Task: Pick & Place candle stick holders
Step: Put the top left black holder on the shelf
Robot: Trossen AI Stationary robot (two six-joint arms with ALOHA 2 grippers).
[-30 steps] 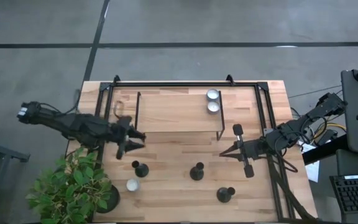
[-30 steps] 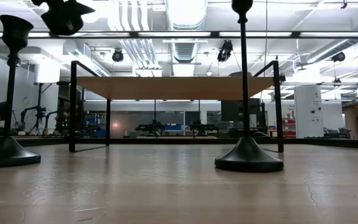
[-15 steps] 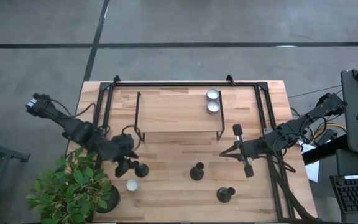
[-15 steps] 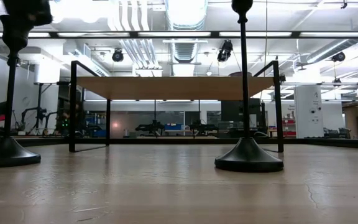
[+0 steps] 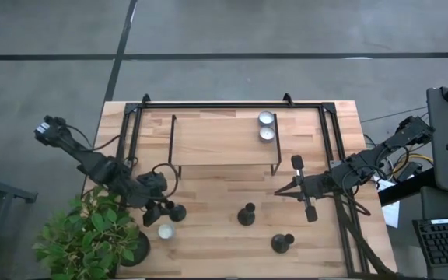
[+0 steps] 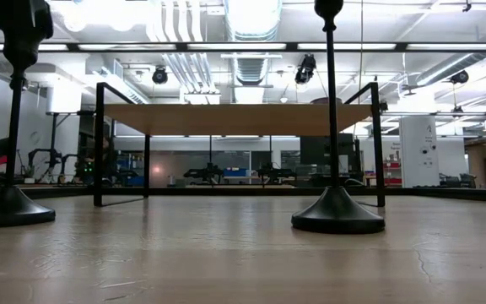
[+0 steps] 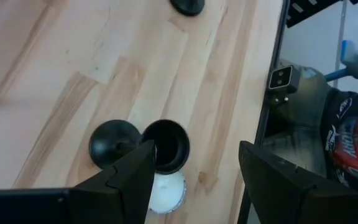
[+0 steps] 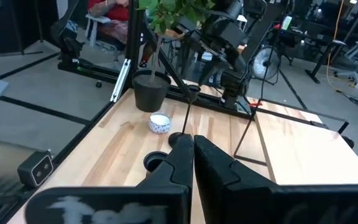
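Reaching for the nearest black candle stick holder [image 5: 176, 211], I hold my left gripper [image 5: 156, 210] right above its top, with my two fingers [image 7: 124, 176] partly open. In the left wrist view the cup of this holder sits beside my one finger, not yet between both, and its round base lies on the wood under it. A low white holder [image 5: 165, 231] stands just beside, near the table edge and the plant pot [image 8: 150, 93].

I judge the step is the approach before the grasp. The next move calls for a small shift sideways, so the thin stem comes between the fingers, and then to go down and close gently. The holder is tall and narrow, so I think a push from one finger may tip it.

My right gripper [image 5: 299, 187] waits at the right side of the table, fingers pressed together and holding nothing. Two more black holders [image 5: 246, 214] [image 5: 281, 243] stand in the front middle, well apart. Two silver cups [image 5: 266, 125] rest already on the wooden shelf [image 5: 216, 140] of the black metal rack [image 5: 208, 104].

The table [image 5: 208, 241] is of light wooden planks. Behind it the low view shows a big workshop with ceiling lamps and pipes.
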